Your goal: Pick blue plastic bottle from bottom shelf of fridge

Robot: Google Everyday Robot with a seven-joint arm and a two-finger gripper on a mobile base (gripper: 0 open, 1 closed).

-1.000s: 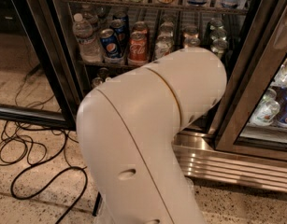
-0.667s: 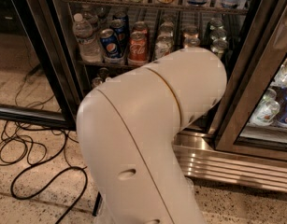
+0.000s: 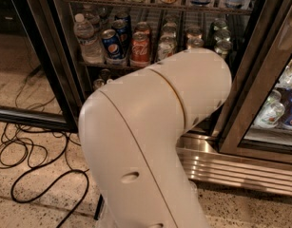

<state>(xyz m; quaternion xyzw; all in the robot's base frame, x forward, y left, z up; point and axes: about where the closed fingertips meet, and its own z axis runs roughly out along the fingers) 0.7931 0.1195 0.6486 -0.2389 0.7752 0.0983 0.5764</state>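
Observation:
The fridge [image 3: 56, 56] stands open in front of me, with a black frame and wire racks. My white arm [image 3: 155, 132] fills the middle of the camera view and covers most of the bottom shelf [image 3: 95, 87]. Only a few small tops [image 3: 101, 82] show there at the left edge. The blue plastic bottle is hidden behind the arm. My gripper is not in view; it is hidden beyond the arm, towards the lower part of the fridge. The rack above holds a clear water bottle [image 3: 86, 39], a Pepsi can [image 3: 111, 44], a Coca-Cola can [image 3: 140, 49] and silver cans [image 3: 193, 37].
The ribbed steel base [image 3: 231, 167] runs along the fridge's foot at the right. A glass door [image 3: 259, 80] stands at the right, with bottles [image 3: 274, 113] behind it. Black cables [image 3: 26, 160] lie on the speckled floor at the left.

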